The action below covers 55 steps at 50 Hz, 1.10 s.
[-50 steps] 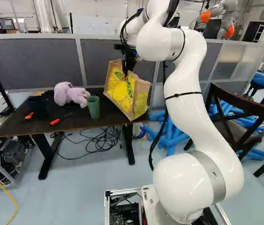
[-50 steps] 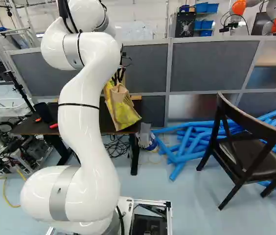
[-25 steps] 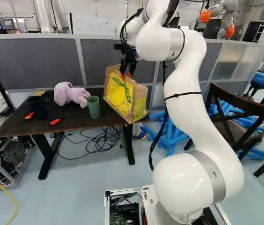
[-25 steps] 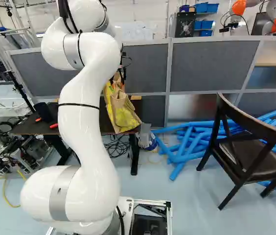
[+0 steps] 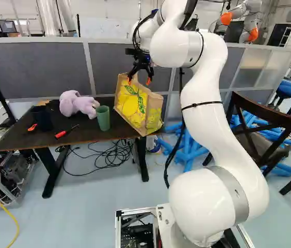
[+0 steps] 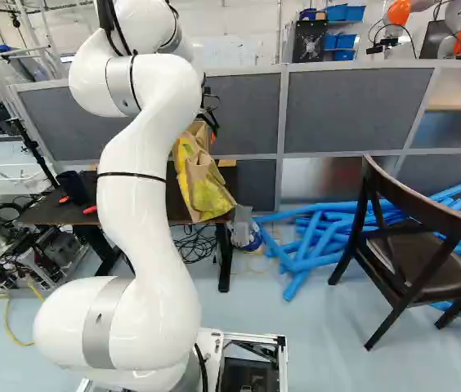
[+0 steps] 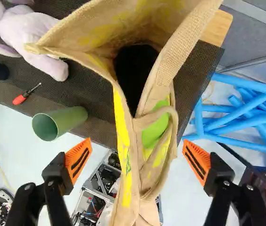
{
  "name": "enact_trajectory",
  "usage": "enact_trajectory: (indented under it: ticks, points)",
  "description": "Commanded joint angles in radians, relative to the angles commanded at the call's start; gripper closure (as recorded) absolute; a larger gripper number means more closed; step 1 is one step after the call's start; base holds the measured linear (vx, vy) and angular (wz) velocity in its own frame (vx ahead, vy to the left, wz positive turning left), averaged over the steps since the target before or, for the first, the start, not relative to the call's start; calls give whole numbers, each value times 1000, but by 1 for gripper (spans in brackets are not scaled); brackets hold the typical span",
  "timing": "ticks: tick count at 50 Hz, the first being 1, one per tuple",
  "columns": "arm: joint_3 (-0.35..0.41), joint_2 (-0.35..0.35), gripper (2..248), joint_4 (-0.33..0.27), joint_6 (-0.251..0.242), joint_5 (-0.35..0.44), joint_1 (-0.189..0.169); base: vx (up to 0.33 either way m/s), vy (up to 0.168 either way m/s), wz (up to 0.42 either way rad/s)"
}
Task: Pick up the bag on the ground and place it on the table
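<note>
My gripper [image 5: 139, 80] is just above the bag [image 5: 131, 107] in the left base view, its two fingers spread wide. The tan bag with yellow print sits tilted at the right end of the dark table [image 5: 32, 138], its lower corner near the front edge. In the wrist view the gripper [image 7: 137, 155] is open, with orange pads on either side of the bag's handle [image 7: 170, 141] and touching neither side. The bag's mouth gapes, dark inside. How its base rests is hidden.
On the table are a purple plush toy [image 5: 78, 105], a green cup [image 5: 103, 118], a red screwdriver [image 5: 66, 132] and a dark cup [image 6: 73, 187]. Blue tubes [image 6: 312, 245] and a chair [image 6: 406, 245] stand right. Grey partitions rise behind; another robot [image 5: 241, 20] is beyond.
The gripper has opened from shut on the handles and let the bag go. The bag has shifted slightly, its top folding a little. Neither the base nor the large arm links have visibly moved.
</note>
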Motion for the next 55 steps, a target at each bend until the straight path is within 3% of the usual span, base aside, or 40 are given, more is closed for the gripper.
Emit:
enact_trajectory:
  ticks: [18,40,55]
  points:
    - [11,42,3,0,0,-15,0,0,0,0]
    - [120,164,3,0,0,-33,3,0,0,0]
    - [131,201,3,0,0,-33,3,0,0,0]
